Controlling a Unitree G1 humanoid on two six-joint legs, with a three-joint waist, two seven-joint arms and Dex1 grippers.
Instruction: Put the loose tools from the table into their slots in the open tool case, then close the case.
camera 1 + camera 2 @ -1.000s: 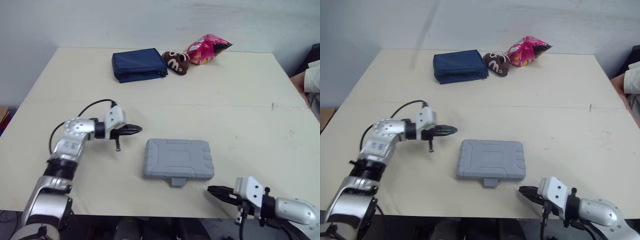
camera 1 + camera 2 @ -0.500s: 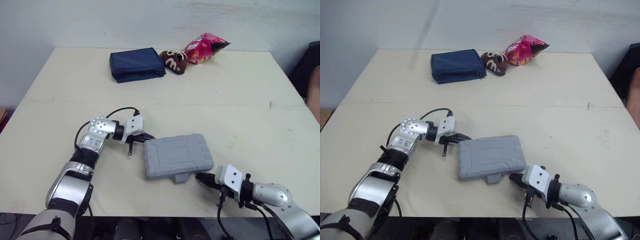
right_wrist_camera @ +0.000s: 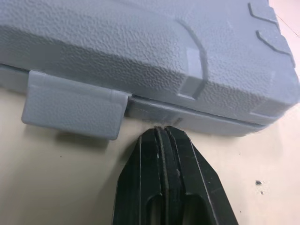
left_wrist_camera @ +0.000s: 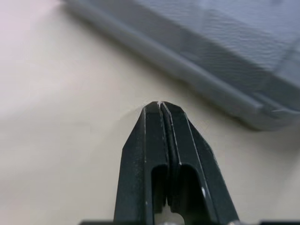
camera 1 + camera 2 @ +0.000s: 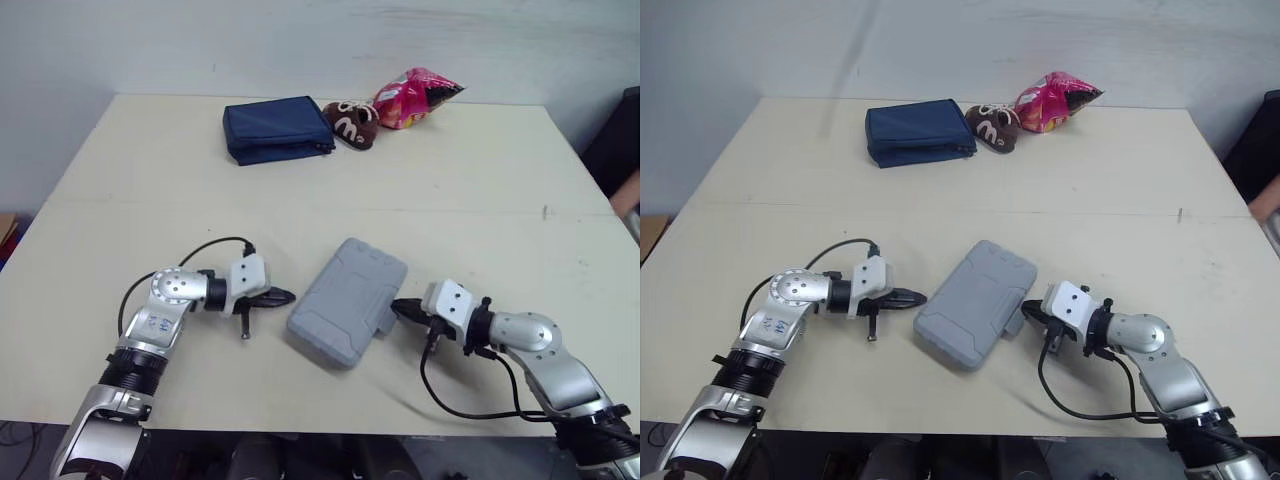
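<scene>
The grey tool case [image 5: 348, 300] lies closed and turned diagonally on the cream table [image 5: 480, 190]. My left gripper [image 5: 285, 296] is shut, its tip low over the table just left of the case's near-left edge; the left wrist view has the shut fingertips [image 4: 159, 105] a short gap from the case wall [image 4: 225, 42]. My right gripper [image 5: 397, 306] is shut and touches the case's right side. In the right wrist view its tip [image 3: 161, 131] presses at the seam beside the protruding latch [image 3: 70, 105]. No loose tools are visible.
At the far side of the table lie a blue pouch [image 5: 277, 128], a brown shoe-shaped thing [image 5: 350, 122] and a pink snack bag [image 5: 415, 97]. A person's hand [image 5: 628, 195] shows at the right edge.
The case has swung from lying square to diagonal. My right gripper moved in and forward along its latch side. My left gripper reached the case's left end, then drew back a little.
</scene>
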